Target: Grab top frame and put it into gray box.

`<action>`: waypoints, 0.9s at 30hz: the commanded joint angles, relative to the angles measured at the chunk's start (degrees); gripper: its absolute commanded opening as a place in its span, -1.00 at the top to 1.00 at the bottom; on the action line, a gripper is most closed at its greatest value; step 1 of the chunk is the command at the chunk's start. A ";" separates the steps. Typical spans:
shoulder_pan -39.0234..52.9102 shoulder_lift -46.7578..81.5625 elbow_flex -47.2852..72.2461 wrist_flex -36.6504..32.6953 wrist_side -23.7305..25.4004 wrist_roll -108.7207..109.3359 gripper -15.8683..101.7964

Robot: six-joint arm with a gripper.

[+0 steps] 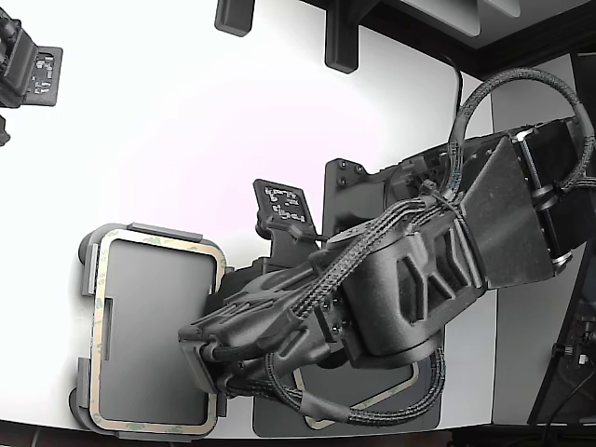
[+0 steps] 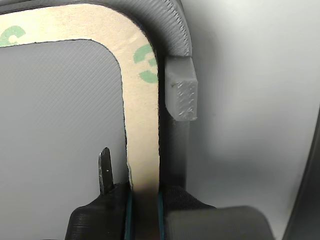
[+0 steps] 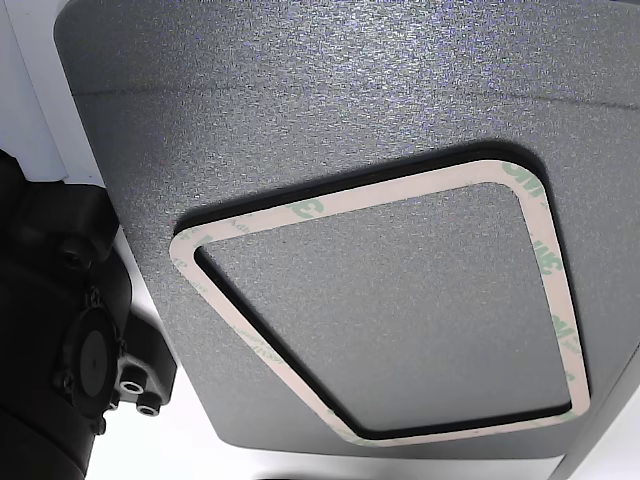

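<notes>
Your items, placed from the gray box (image 1: 88, 279), which sits on the white table (image 1: 168, 121) near the exterior view's lower left.

1. Top frame (image 1: 158, 244): cream-beige with green blotches; it lies inside the gray box, following the rim; in the wrist view the frame (image 2: 142, 130) runs just beside the box wall and one raised edge tab (image 2: 182, 92).
2. Gripper (image 2: 144, 197): you see it at the box edge nearest the arm; its jaws are narrow, pinched on one side bar of the top frame, one pad on each side of the strip.
3. Arm (image 1: 410, 270): black, cable-wrapped; it reaches over to the box from the exterior view's right.
4. Second frame (image 3: 380, 310): a like one, lying on the dark gray mat (image 3: 300, 120), well apart from the box; in the exterior view the arm hides most of it.
</notes>
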 commanded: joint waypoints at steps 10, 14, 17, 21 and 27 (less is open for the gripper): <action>-0.70 0.97 -1.05 0.62 -0.35 -0.18 0.93; -0.70 0.97 -1.14 0.62 -0.44 0.09 0.90; -0.70 0.79 -1.67 0.53 0.09 0.88 -0.55; -0.70 1.14 -3.08 0.53 0.88 1.67 -0.97; -0.88 1.76 -8.88 0.18 5.89 -3.16 -0.97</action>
